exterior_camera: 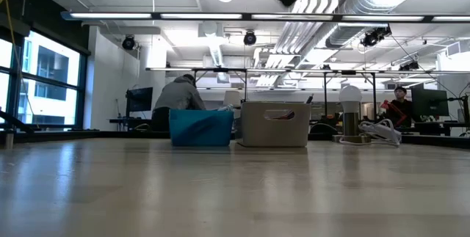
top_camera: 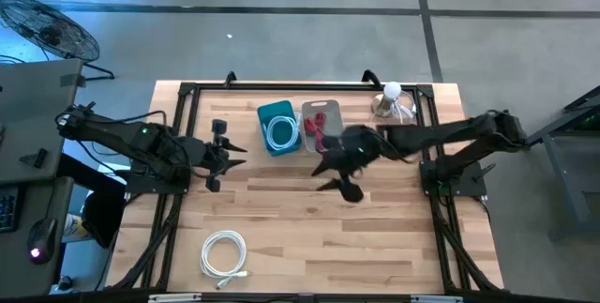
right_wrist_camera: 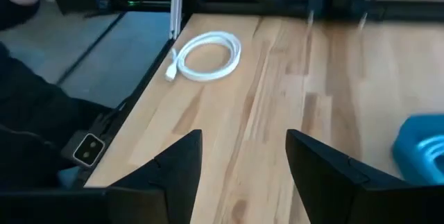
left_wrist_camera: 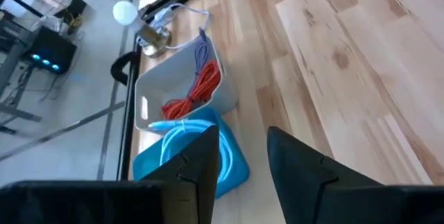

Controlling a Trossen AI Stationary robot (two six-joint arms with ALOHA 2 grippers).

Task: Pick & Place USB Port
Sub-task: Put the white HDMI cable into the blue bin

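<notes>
- A coiled white cable is seen lying flat on the wooden table, in the lower left of the high view. It lies well apart from both arms. In the right wrist view it shows in the upper left of the frame, with its plug end by the table edge.
- The left gripper is held over the left part of the table, at mid height in the high view. Its fingers are spread apart and nothing is held between them.
- The right gripper is held over the middle of the table, just below the two bins in the high view. Its fingers are also spread apart, and nothing is gripped.
- A blue bin is set near the top middle of the high view. A light blue cable is coiled inside it.
- A grey bin is placed just beside the blue bin, on its right. A red cable is seen inside it.
- A small lamp with a white ball top is stood near the top right corner of the table.
- In the low view, a person in a grey top is seen far back in the room, behind the blue bin.
</notes>
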